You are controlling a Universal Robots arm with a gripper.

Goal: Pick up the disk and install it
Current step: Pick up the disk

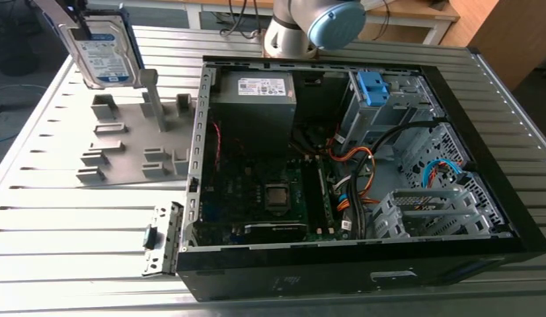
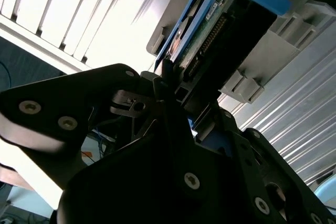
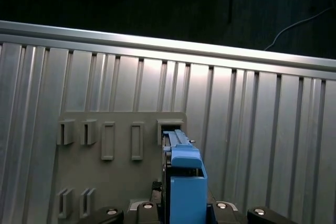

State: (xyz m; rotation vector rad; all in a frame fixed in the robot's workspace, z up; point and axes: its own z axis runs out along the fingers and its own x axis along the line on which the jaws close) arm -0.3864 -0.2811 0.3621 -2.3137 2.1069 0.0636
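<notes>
- The black tool (image 2: 178, 85) is clamped tight on the silver rectangular disk with blue plastic rails (image 2: 220, 30).
- The disk hangs upright in the air above a grey slotted holder (image 1: 123, 148), on the exterior view's left of the open black computer case (image 1: 344, 165).

High exterior view; both wrist views beside disk (image 2: 210, 30) (image 3: 184, 182)

I see a ribbed metal table (image 1: 70, 224) carrying an open black computer case (image 1: 344, 281) on the exterior view's right. A grey power supply (image 1: 255, 109) and a blue bracket (image 1: 372, 89) sit at its far end, and a grey slotted fixture plate (image 1: 123, 152) lies just beside the case, on that view's left.
</notes>
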